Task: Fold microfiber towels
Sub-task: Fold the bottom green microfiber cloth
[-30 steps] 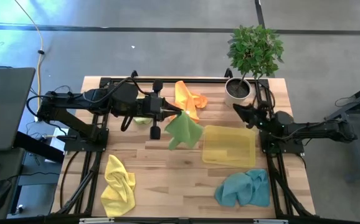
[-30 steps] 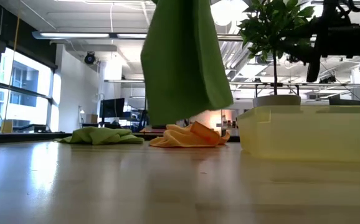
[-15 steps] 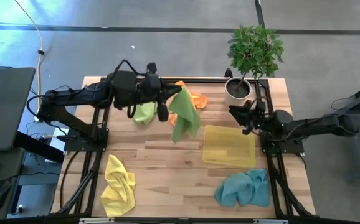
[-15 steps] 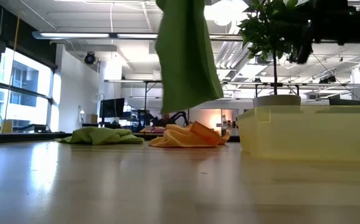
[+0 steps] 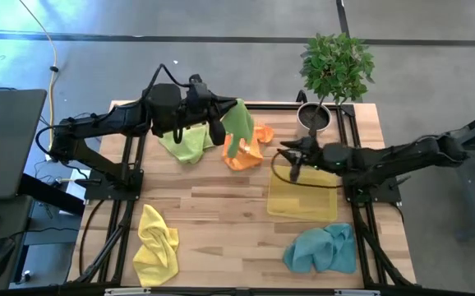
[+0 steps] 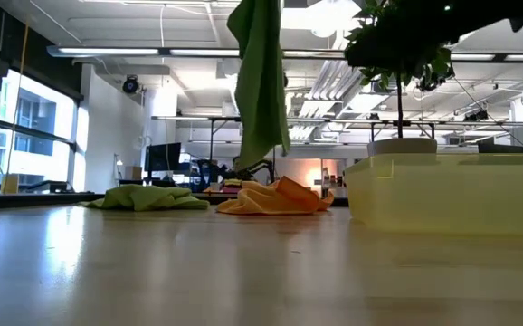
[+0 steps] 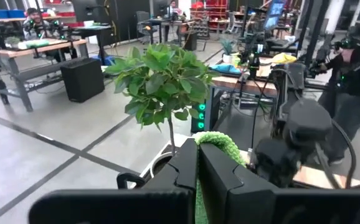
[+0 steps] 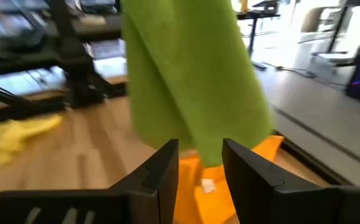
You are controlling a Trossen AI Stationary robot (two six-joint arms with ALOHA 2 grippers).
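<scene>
My left gripper (image 5: pixel 223 123) (image 7: pixel 197 155) is shut on a lime green towel (image 5: pixel 239 130), held high over the table's far middle. The towel also shows in the low view (image 6: pixel 260 81). A second lime green towel (image 5: pixel 186 141) and an orange towel (image 5: pixel 250 150) lie crumpled on the table below. My right gripper (image 5: pixel 292 162) (image 8: pixel 200 168) is open, reaching toward the hanging towel (image 8: pixel 189 81) without touching it. A crumpled yellow towel (image 5: pixel 157 244) and a teal towel (image 5: pixel 324 248) lie near the front edge. My left gripper pinches a bunched top part of the lime green towel (image 7: pixel 218 143) between its two fingers. The fingers lie about level and point toward the table's right. The towel hangs slack below them, and its lower end (image 6: pixel 261 156) is clear of the table, above the orange towel.
A flat pale yellow rectangle (image 5: pixel 303 193) lies at the right middle, under my right arm; it looks like a low box in the low view (image 6: pixel 447 195). A potted plant in a white pot (image 5: pixel 315 115) stands at the far right corner.
My left gripper has gone up and toward the table's far edge with the green towel, whose lower end now hangs higher, over the orange towel. My right gripper has moved toward the table's left, over the yellow rectangle and toward the hanging towel.
</scene>
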